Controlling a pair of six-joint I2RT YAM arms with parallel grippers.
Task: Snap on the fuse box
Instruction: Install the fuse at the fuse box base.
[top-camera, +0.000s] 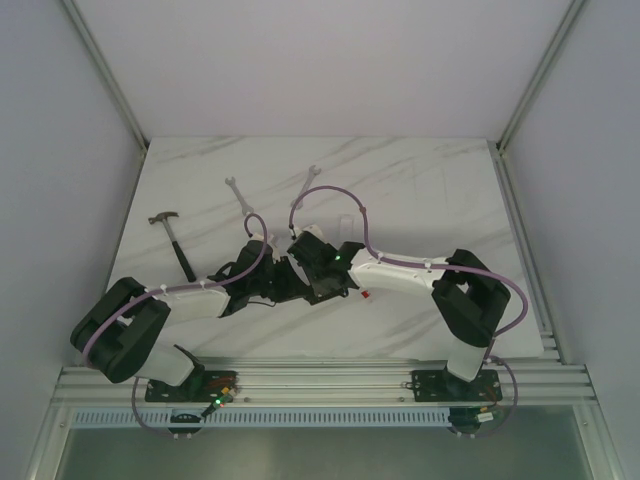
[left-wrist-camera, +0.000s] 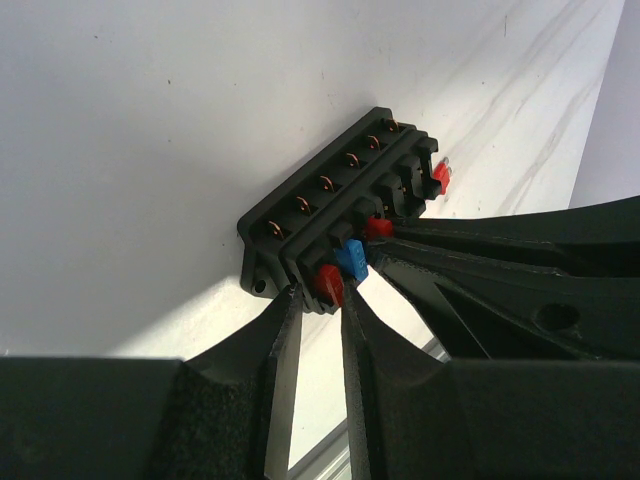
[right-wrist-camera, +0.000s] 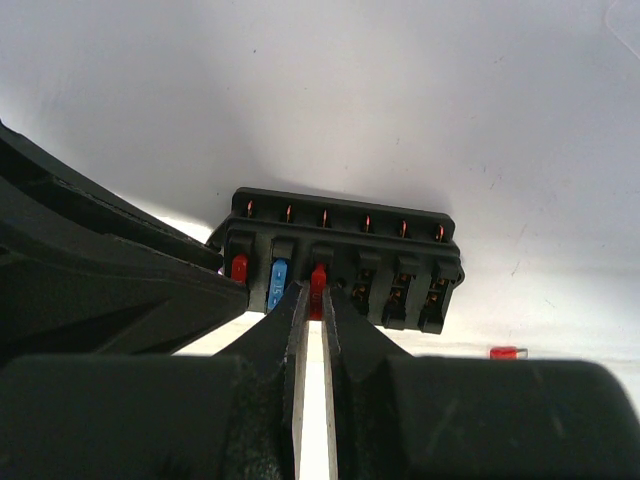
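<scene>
The black fuse box (right-wrist-camera: 340, 262) lies on the white table, with a red, a blue and a second red fuse in its left slots and three slots empty. My right gripper (right-wrist-camera: 311, 300) is shut on the third fuse, a red one (right-wrist-camera: 319, 280), seated in its slot. My left gripper (left-wrist-camera: 318, 300) is shut on the first red fuse (left-wrist-camera: 328, 283). In the top view both grippers (top-camera: 300, 270) meet mid-table and hide the box.
A loose red fuse (right-wrist-camera: 507, 352) lies on the table right of the box and shows in the top view (top-camera: 367, 294). A hammer (top-camera: 176, 240) lies at the left. Two wrenches (top-camera: 237, 190) (top-camera: 303, 188) lie behind the grippers. A faint clear piece (top-camera: 345, 225) lies just behind the right wrist.
</scene>
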